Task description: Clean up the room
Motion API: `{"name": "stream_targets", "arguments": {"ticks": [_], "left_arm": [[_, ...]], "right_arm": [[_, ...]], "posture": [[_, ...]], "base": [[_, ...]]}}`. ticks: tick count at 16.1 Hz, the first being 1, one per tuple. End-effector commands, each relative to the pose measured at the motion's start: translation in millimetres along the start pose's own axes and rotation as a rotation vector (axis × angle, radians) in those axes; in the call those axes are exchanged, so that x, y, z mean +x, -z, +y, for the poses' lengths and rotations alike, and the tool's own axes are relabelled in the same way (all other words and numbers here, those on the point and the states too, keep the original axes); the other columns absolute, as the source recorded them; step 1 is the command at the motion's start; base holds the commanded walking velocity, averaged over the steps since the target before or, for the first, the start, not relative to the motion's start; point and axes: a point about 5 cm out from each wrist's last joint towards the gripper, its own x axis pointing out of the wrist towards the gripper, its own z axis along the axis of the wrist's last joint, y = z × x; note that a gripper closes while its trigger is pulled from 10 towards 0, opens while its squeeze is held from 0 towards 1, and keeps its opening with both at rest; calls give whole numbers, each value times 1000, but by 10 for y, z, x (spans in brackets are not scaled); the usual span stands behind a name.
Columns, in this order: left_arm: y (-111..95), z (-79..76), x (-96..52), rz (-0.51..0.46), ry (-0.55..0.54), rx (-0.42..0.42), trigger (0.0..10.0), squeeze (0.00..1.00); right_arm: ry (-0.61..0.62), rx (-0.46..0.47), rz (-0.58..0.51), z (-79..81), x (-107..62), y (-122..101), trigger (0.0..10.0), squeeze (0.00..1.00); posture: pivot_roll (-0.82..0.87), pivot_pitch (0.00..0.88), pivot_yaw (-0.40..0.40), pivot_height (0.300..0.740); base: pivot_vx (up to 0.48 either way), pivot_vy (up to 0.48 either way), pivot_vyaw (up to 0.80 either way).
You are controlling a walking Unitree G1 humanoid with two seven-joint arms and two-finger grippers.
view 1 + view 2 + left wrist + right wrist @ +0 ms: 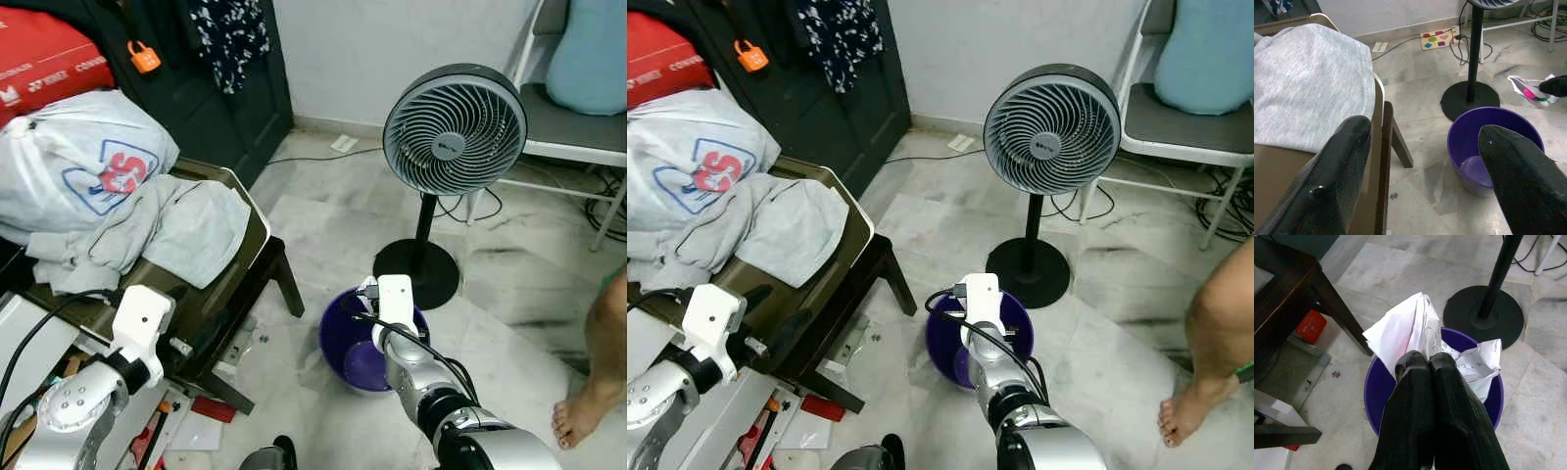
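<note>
Standing by the wall, I see from the left eye view the purple bucket point(358, 343) on the marble floor point(323, 211), with the right arm reaching over its rim. At twelve o'clock from the bucket rises the pedestal fan point(454, 127), its round base point(416, 271) just beside the rim; at nine o'clock a dark table point(211, 318) leg stands close, leaving a narrow strip of floor between. A person's bare foot point(580, 416) rests at four o'clock.

Right eye view: grey clothes point(774, 230) and a plastic bag point(691, 162) pile on the table.

Left wrist view: the left gripper point(1425, 171) hangs spread wide and empty, the bucket behind its right fingertip.

Right wrist view: the right gripper point(1429, 360) is pinched tight on crumpled paper point(1413, 333), held over the bucket's mouth.
</note>
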Motion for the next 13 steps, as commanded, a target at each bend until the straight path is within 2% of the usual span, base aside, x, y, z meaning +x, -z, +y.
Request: {"name": "stream_targets", "arguments": {"ticks": [1,7,8,11,13], "left_arm": [[39,38,-41,30,-12,5,10000,0],[26,33,-21,22,0,-1,10000,0],[27,34,-21,22,0,-1,10000,0],[29,35,-24,24,1,0,10000,0],[29,34,-21,24,1,0,10000,0]], "right_arm": [[-6,12,19,46,-14,48,10000,0],[3,14,21,39,-13,47,10000,0],[44,-21,23,-15,-12,57,10000,0],[173,-35,36,-236,-7,75,10000,0],[186,-32,20,-258,-3,49,10000,0]], "posture": [[88,152,150,740],[88,151,152,740],[88,151,153,740],[89,153,156,740],[87,153,156,740]], "base": [[0,0,0],[0,0,0],[0,0,0],[0,0,0],[0,0,0]]}}
